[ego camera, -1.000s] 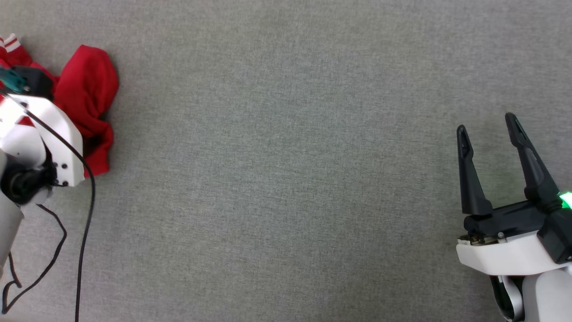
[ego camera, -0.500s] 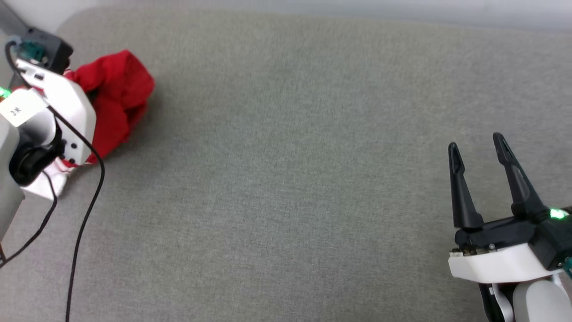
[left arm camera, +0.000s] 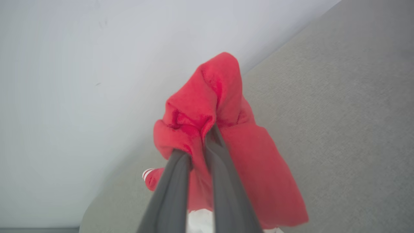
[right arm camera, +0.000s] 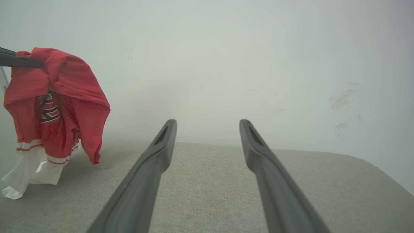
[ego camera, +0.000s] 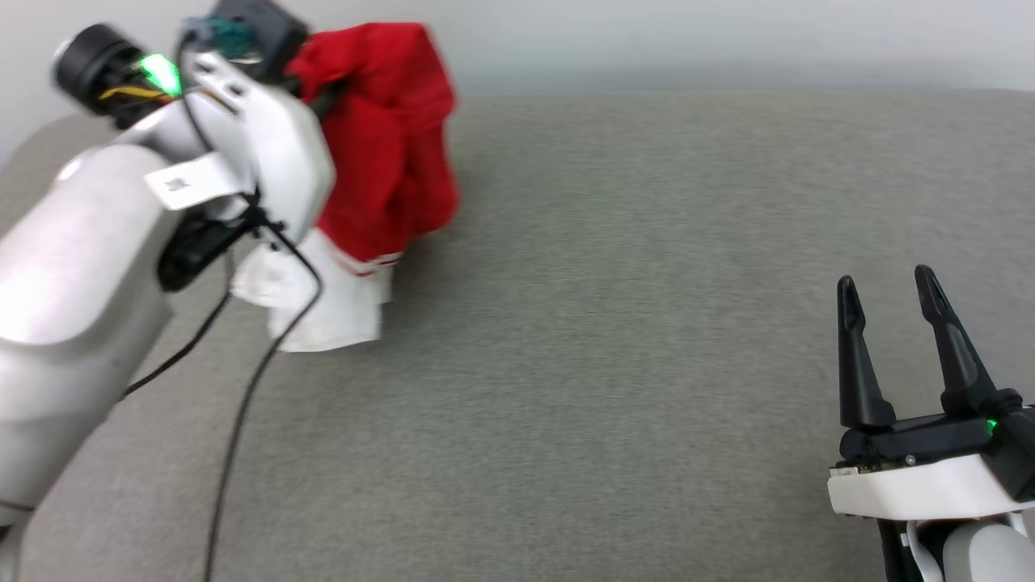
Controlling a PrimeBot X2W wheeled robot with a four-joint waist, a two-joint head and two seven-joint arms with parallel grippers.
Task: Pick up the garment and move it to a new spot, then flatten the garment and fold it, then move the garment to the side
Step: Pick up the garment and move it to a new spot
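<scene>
- left claw [left arm camera: 202, 142] pinched shut on a bunched fold of the garment [ego camera: 388, 145]; its red body hangs at the far left of the grey desk [ego camera: 606, 339]; white hem trails down toward the surface
- right claw [ego camera: 885, 283] spread wide, empty; well apart, near right

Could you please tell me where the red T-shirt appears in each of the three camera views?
Head view: garment upper left, hanging beside the pale left forearm.
Left wrist view: garment at centre, pinched in the shut left end effector.
Right wrist view: garment far left, draped, white hem lowest.
Shared landmark: the grey padded surface meeting the pale wall behind it.
</scene>
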